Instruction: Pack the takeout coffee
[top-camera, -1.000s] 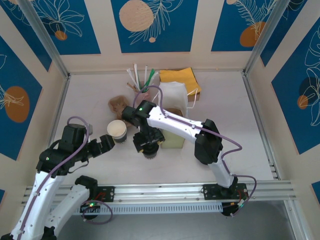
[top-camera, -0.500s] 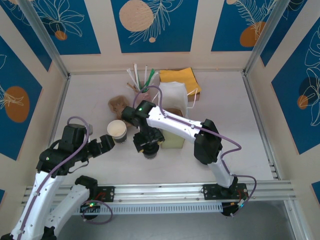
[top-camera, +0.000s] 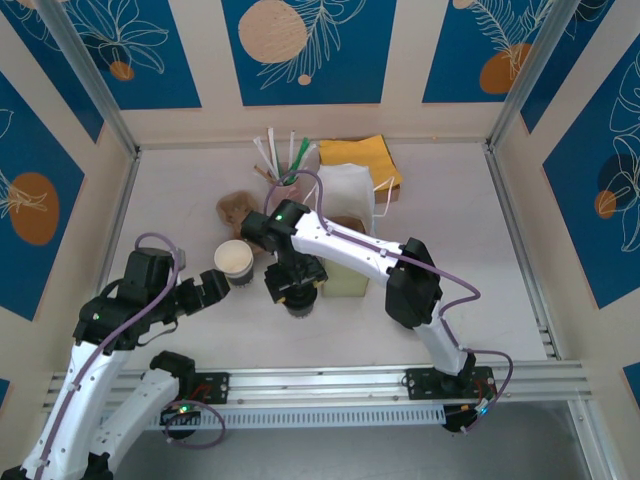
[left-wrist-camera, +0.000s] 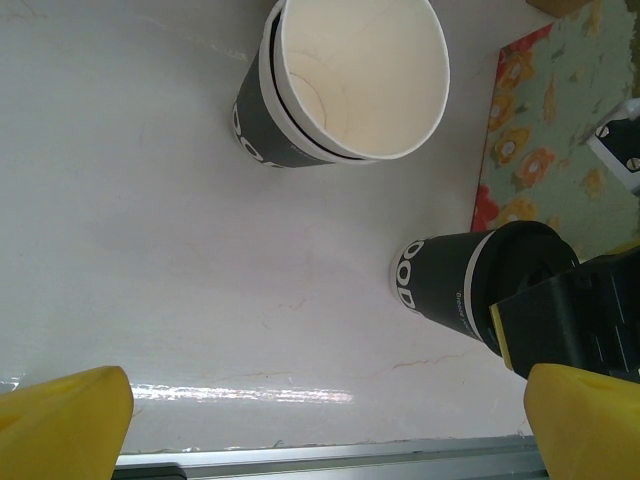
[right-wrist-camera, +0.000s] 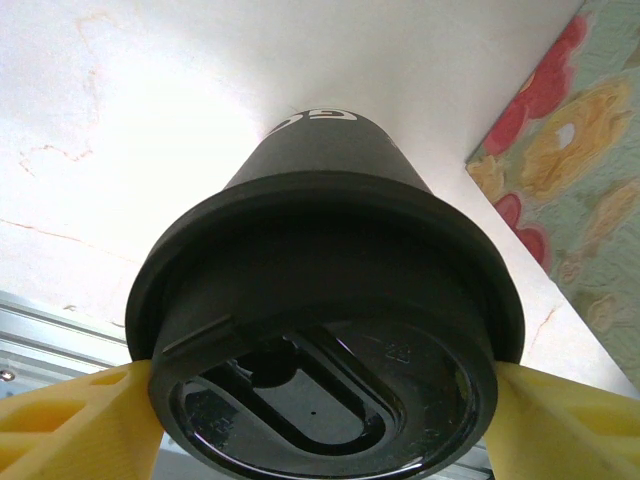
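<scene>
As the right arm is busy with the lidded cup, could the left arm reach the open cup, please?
Probably yes: the left gripper stands open close beside the open cup, with only bare table between.

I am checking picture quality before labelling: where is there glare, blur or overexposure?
Left wrist view: a bright glare strip on the white table near the bottom, yellow gripper fingers blurred. Right wrist view: table washed out behind the round black plastic lid. Top view: evenly lit, sharp.
</scene>
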